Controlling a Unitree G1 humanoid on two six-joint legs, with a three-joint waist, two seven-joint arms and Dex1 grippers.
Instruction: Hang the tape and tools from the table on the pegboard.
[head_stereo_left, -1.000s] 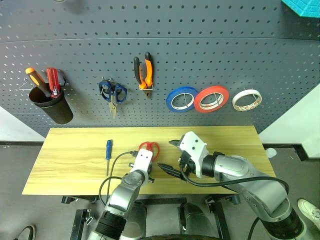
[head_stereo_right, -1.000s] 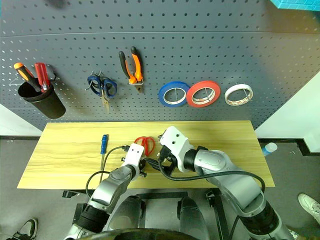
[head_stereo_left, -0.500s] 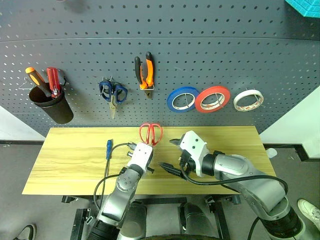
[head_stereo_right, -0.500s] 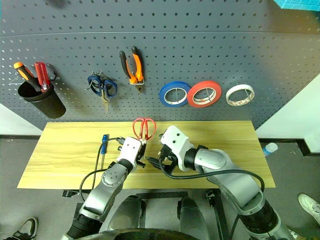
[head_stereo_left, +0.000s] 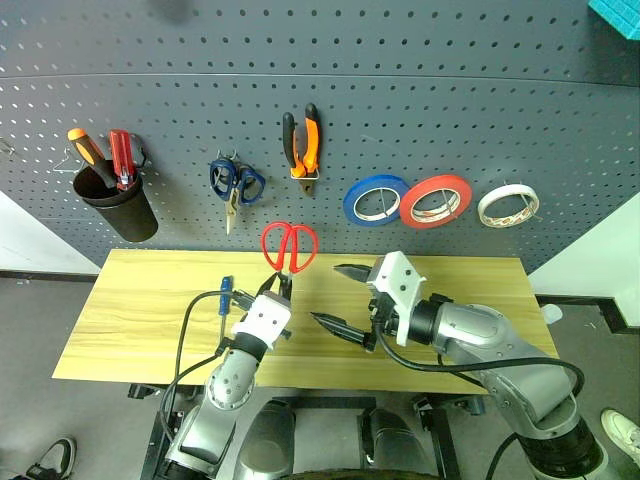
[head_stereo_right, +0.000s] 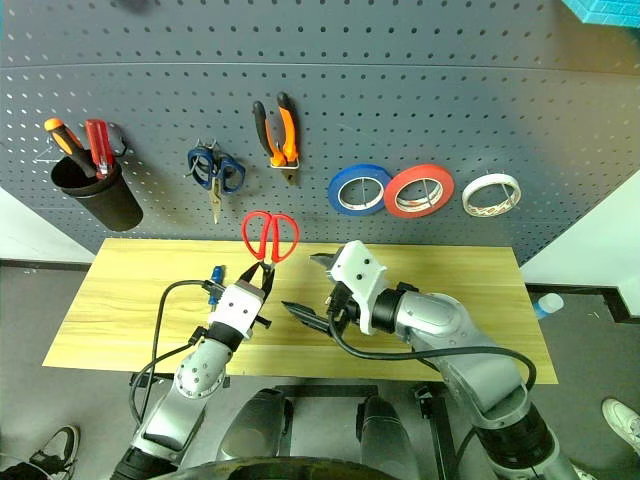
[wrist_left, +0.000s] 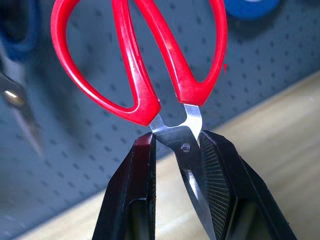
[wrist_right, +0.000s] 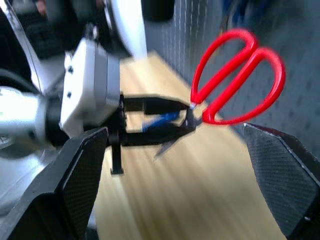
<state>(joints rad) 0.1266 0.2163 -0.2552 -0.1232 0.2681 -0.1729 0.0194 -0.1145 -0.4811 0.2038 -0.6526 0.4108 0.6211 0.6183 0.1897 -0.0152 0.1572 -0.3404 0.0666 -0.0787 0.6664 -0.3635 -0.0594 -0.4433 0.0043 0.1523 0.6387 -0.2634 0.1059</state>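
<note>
Above the counter (head_stereo_left: 150, 320), over its rear half, the left pincer (head_stereo_left: 281, 289) is pinching the red-handled scissors (head_stereo_left: 290, 246) by the blades just below the pivot, handles uppermost and both finger loops free. The left wrist view shows the two black fingers (wrist_left: 131, 200) pressed against the steel on either side of the pivot screw. The right pincer (head_stereo_left: 342, 296) hovers just beside it, jaws spread wide and holding nothing.

On the pegboard the pliers (head_stereo_left: 303, 144) and the whitish tape (head_stereo_left: 501, 204) already hang, alongside blue-handled scissors (head_stereo_left: 235, 184), a blue roll (head_stereo_left: 372, 199), a red roll (head_stereo_left: 436, 198) and a black cup (head_stereo_left: 118, 203) of screwdrivers. The small blue-handled screwdriver (head_stereo_left: 225, 295) lies on the counter, partly behind the left arm.

Judged risks from here:
- Slip: the grip is on smooth, narrow metal with the heavier handles above it, so the scissors could pivot or slide out during the reach.
- Missed hook: a loop must pass over a thin wire hook; a slight tilt of the handles could push the loop against the board instead, and release would then drop the scissors.
- Collision: the spread right pincer stands close enough to be brushed by the left arm or the blade tips.
- Neighbours: the hanging blue-handled scissors and pliers are near the likely target and could be knocked.
</note>
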